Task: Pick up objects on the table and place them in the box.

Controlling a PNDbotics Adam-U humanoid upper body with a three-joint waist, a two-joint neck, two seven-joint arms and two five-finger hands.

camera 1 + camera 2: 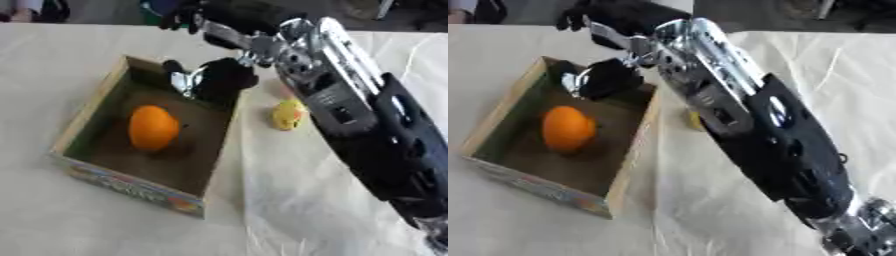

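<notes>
The right hand [223, 77] hangs over the far corner of the box [87, 115], and its fingers are spread, but I cannot tell if it holds anything. The orange fruit [153, 127] already lies inside the box, near the middle. A small yellow toy [288, 115] sits on the table [289, 210] just beside the box's right wall, very near the big arm. I think the arm could bump the toy and push it away when it moves. It might also knock the box wall and slide the box. The left hand is not seen
</notes>
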